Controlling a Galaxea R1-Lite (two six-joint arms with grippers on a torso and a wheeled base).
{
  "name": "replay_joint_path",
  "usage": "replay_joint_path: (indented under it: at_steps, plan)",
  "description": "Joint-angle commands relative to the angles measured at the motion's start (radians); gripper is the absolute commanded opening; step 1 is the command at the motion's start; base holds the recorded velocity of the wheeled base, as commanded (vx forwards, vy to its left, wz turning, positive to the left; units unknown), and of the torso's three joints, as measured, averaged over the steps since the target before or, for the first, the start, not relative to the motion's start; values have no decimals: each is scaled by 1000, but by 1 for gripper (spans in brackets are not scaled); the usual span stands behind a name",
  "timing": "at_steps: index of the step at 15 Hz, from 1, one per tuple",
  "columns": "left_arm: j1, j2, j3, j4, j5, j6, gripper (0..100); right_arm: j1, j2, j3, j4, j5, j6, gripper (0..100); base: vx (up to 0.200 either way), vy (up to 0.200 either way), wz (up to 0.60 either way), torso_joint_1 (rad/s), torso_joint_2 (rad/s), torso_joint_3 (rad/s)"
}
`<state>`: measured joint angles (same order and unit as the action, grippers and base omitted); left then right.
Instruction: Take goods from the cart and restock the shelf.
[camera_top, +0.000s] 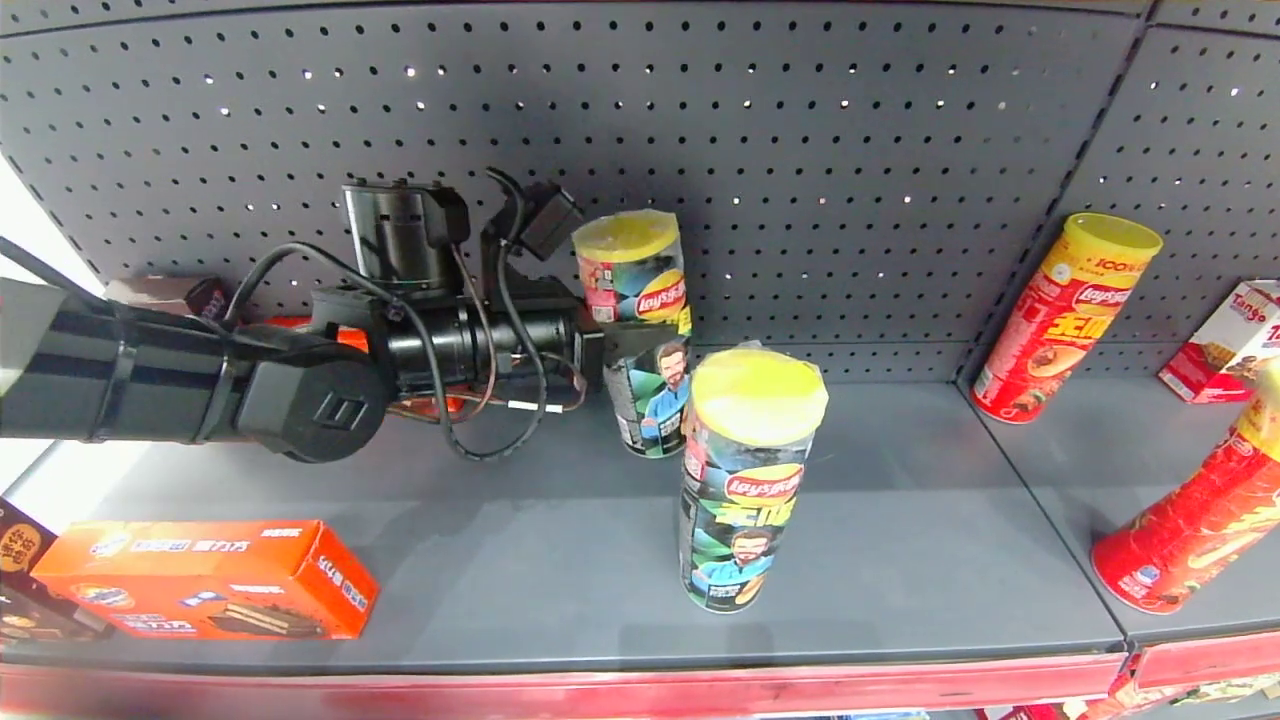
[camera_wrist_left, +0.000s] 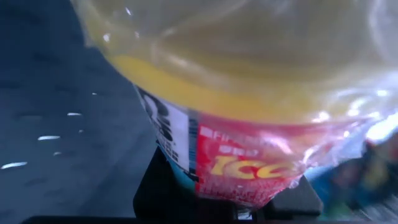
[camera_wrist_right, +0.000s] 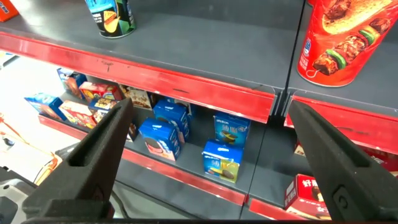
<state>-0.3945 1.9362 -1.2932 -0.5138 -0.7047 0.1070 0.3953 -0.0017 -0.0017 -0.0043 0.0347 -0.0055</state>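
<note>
The left tool (camera_top: 628, 362) is clamped on a chip can (camera_top: 632, 270) about mid-height, its dark fingers pressed to the can's sides, with the arm coming in level from the robot's left. The chip can stands upright at the back of the shelf (camera_top: 900, 540), close to the pegboard (camera_top: 800, 130). Whether its base touches the shelf I cannot tell. In the left wrist view the can's yellow lid and glossy plastic wrap (camera_wrist_left: 242, 168) sit right in front of the camera.

The right tool (camera_wrist_right: 210, 109) is released, its 2 dark wedge-shaped fingers spread wide. It hangs in front of the shelving, facing the shelf's red front lip (camera_wrist_right: 186, 81).

A second can (camera_top: 745, 480) of the same print stands upright in front of the chip can and a little to its right, apart from it. Both are tall cylinders with yellow lids.

The shelf is a flat, matte grey metal board, and the pegboard behind it is grey sheet with rows of small round holes. An orange rectangular carton (camera_top: 210, 575) lies flat near the front left. On the next bay to the right, 2 red cans (camera_top: 1065, 315) (camera_top: 1195, 520) stand upright. On the lower shelf there are small blue boxes (camera_wrist_right: 165, 134).
</note>
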Motion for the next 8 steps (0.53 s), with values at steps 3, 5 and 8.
replay_joint_path:
  at_steps: [3, 5, 8]
  plan:
    - [13, 21, -103, 182, -47, 122, 0, 0, 2, 0, 0, 1, -1, 100, 0, 0, 0, 0, 0, 0]
    - [23, 29, -169, 294, -59, 188, 0, 0, 2, 0, 0, 1, -1, 100, 0, 0, 0, 0, 0, 0]
    - [23, 64, -259, 336, -64, 192, 0, 0, 2, 0, 0, 1, -1, 100, 0, 0, 0, 0, 0, 0]
